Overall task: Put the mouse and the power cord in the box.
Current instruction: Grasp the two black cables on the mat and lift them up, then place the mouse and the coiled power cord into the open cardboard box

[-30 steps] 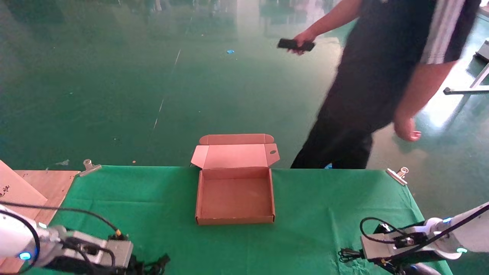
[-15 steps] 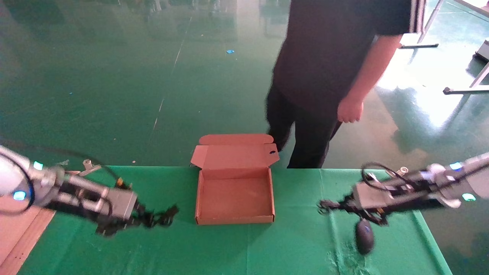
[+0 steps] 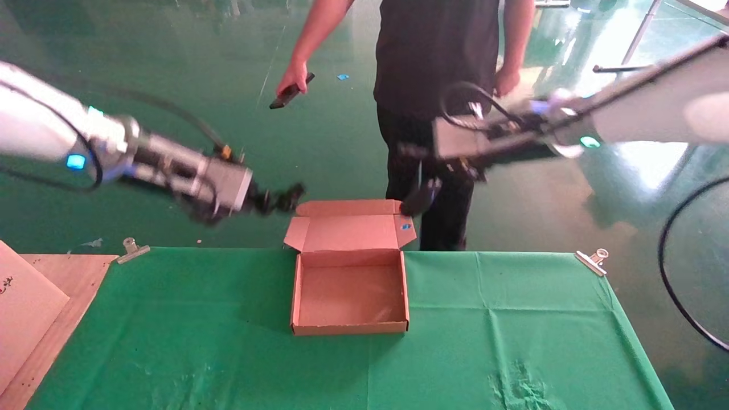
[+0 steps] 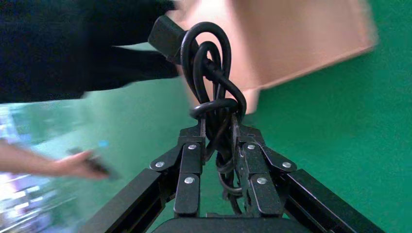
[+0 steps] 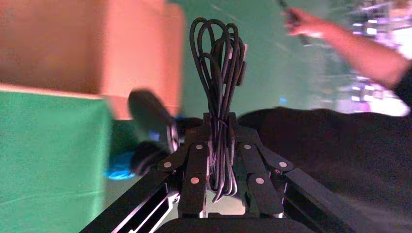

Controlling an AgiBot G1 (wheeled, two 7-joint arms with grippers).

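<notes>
The open brown box [image 3: 350, 327] sits mid-table on the green cloth, lid folded back, nothing inside. My left gripper [image 3: 278, 201] hovers left of the lid, above table height, shut on the knotted black power cord [image 3: 291, 195]. In the left wrist view the power cord [image 4: 211, 63] rises from the gripper [image 4: 218, 128], plug outermost, with the box [image 4: 301, 34] beyond. My right gripper [image 3: 411, 151] is raised right of the lid. In the right wrist view the gripper [image 5: 221, 119] is shut on a thin cable bundle [image 5: 218, 58]. The black mouse [image 3: 418, 199] [image 5: 151, 119] dangles below it beside the box [image 5: 53, 43].
A person [image 3: 433, 57] stands just behind the table, holding a dark device [image 3: 290, 91]. Metal clips [image 3: 134, 249] [image 3: 592, 261] pin the green cloth [image 3: 228, 341] at its far corners. A wooden board [image 3: 34, 307] lies at the left edge.
Both arms rose from the table's front edge to above the box's far side, carrying the cord and the dangling mouse. The person stepped left behind the table.
</notes>
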